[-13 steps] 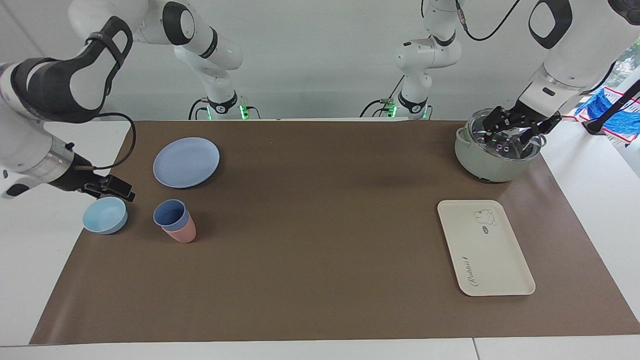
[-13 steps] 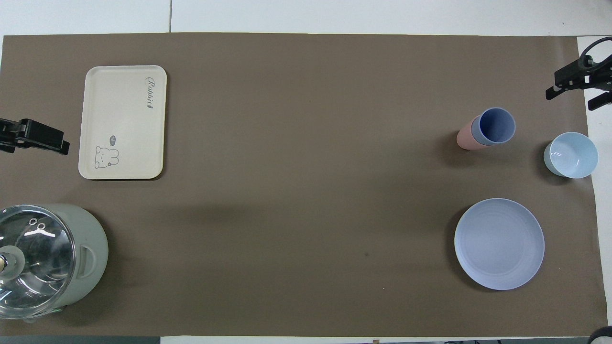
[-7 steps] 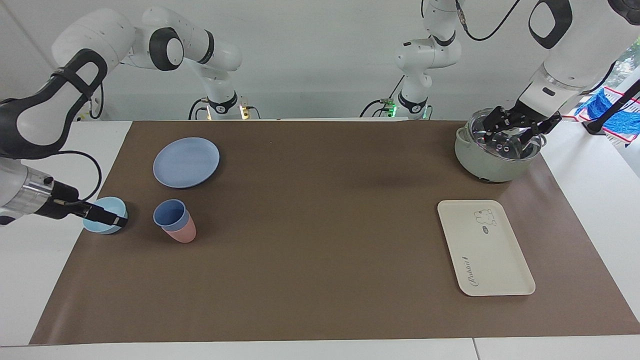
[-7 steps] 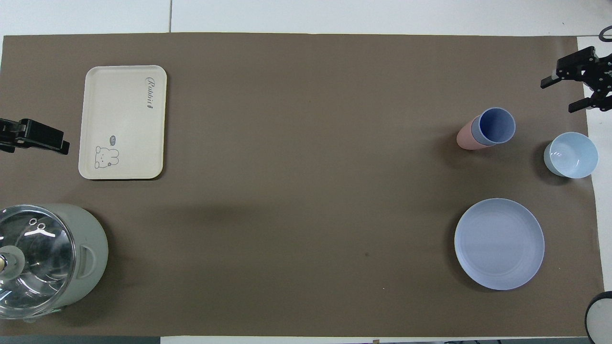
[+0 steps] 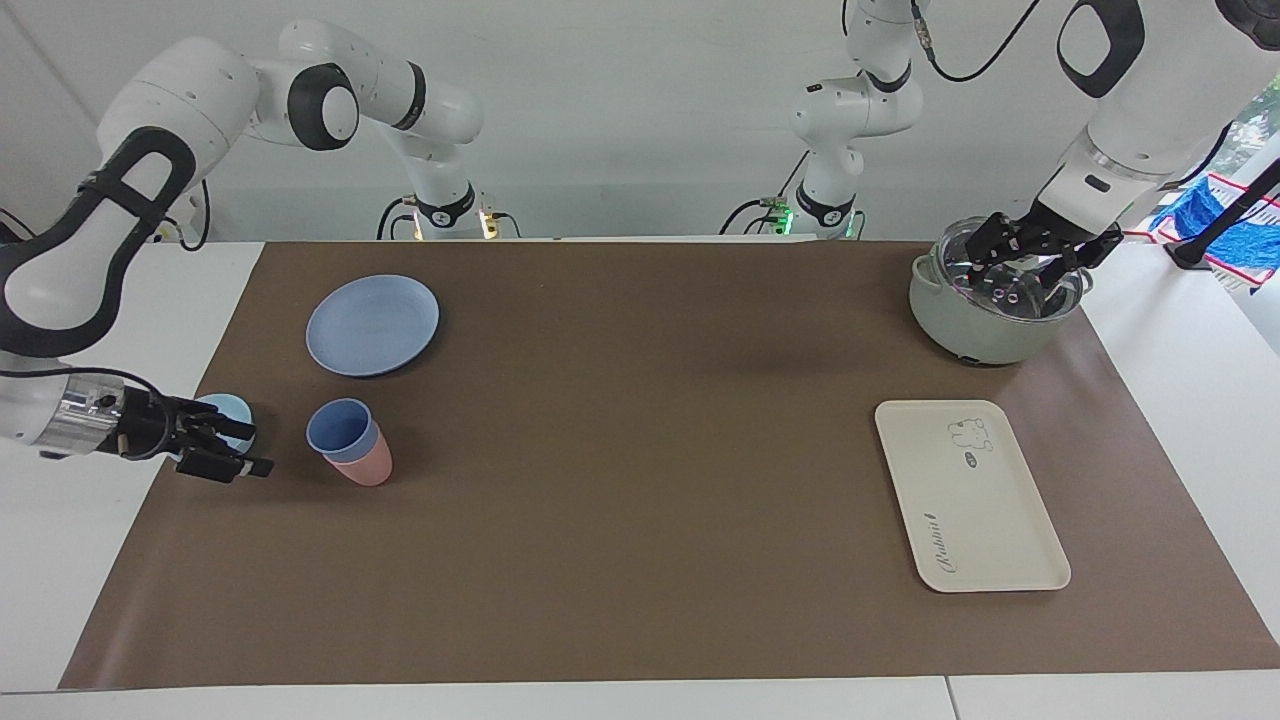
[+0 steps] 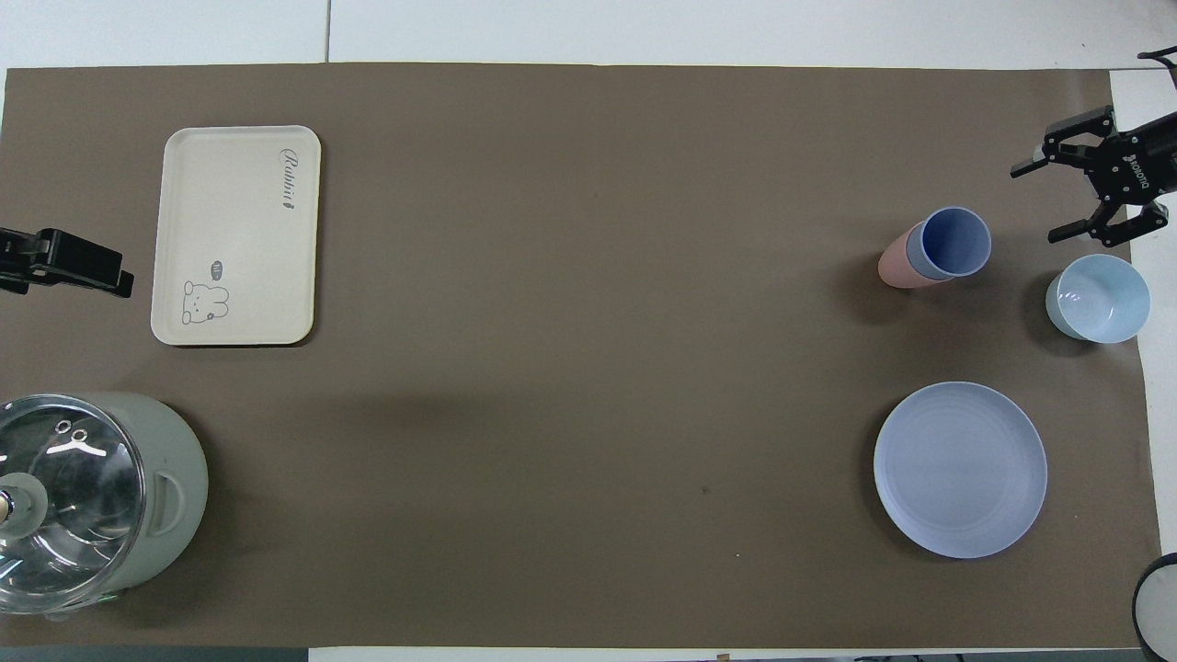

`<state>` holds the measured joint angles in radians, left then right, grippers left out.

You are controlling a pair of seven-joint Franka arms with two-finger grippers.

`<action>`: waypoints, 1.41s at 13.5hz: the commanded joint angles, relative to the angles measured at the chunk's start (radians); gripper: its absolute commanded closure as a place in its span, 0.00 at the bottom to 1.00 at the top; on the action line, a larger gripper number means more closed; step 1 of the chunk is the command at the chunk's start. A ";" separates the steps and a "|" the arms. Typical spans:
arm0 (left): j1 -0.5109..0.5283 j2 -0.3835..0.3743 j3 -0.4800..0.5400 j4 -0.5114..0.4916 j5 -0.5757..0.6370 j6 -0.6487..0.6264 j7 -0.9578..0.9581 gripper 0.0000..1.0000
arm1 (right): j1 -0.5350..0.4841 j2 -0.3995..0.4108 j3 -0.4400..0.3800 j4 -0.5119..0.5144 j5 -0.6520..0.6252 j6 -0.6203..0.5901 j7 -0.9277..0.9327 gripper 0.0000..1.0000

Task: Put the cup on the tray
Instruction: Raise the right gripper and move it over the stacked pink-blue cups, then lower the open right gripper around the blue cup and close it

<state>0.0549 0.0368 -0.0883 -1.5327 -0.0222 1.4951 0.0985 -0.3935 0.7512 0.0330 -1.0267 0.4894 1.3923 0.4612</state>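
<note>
Low over the desk's (image 5: 640, 560) edge at the right arm's end, the right end effector (image 5: 240, 452) slants downward with its fingers spread and nothing between them, pointing toward the cup (image 5: 339, 431). It is near the cup but clearly apart from it, and in the facing view it hides part of the pale bowl (image 5: 228, 409).

Nothing of the task is done yet, as far as can be seen. The cup stands upright, nested in a pink cup (image 5: 368, 466), between the bowl and the middle of the desk, with the plate (image 5: 372, 324) nearer to the robots. By the look of it, the approach is underway, and the grasp, the lift free of the pink cup, the carry and the set-down are all left.

Well apart, toward the left arm's end, the tray (image 5: 970, 495) lies bare. There the left end effector (image 5: 1033, 253) waits high over the desk, fingers apart and holding nothing.
</note>
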 commanded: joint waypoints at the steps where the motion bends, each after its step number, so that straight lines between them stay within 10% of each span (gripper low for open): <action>1: -0.007 -0.005 0.013 0.008 -0.007 -0.021 0.014 0.00 | -0.019 -0.029 0.018 -0.085 0.005 -0.019 0.025 0.00; 19: -0.007 -0.005 0.013 0.008 -0.007 -0.021 0.014 0.00 | -0.021 0.043 0.059 -0.138 0.035 0.110 0.311 0.00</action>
<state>0.0549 0.0368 -0.0883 -1.5328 -0.0222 1.4951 0.0985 -0.4004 0.7885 0.0588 -1.1537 0.5016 1.4947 0.7940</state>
